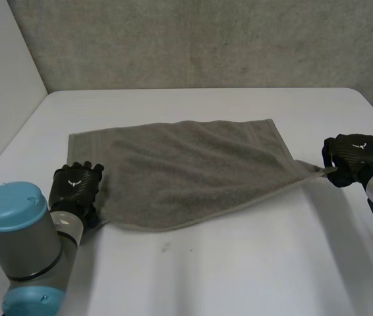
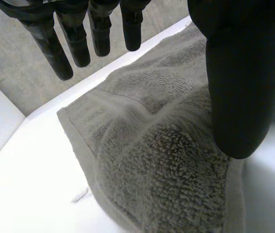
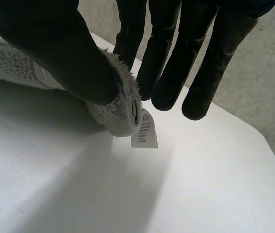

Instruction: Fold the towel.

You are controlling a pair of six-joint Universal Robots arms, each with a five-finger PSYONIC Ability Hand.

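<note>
1. Nearest us is our left arm [image 1: 15, 230], its grey joint and light-blue caps over the near left corner of the white table [image 1: 239, 263].
2. Just beyond it, our left hand [image 1: 74, 186] rests at the left end of the towel [image 1: 186, 171], by the towel's near left corner.
3. That hand is spread apart. Its fingers [image 2: 74, 39] hang straight and clear above the cloth, while the thumb [image 2: 239, 73] points down onto the pile just inside the hem. Nothing is gripped.
4. We see the grey towel spread across the middle of the table, rumpled. Its far edge runs along the table's far side, and its near edge slants toward the right edge.
5. Our right hand [image 1: 354, 158] is near the table's right edge and is clamped on the towel's right corner, with the cloth pinched between thumb and fingers.
6. That corner is drawn out to a point and held off the table, with a small white label [image 3: 145, 131] dangling from it.
</note>
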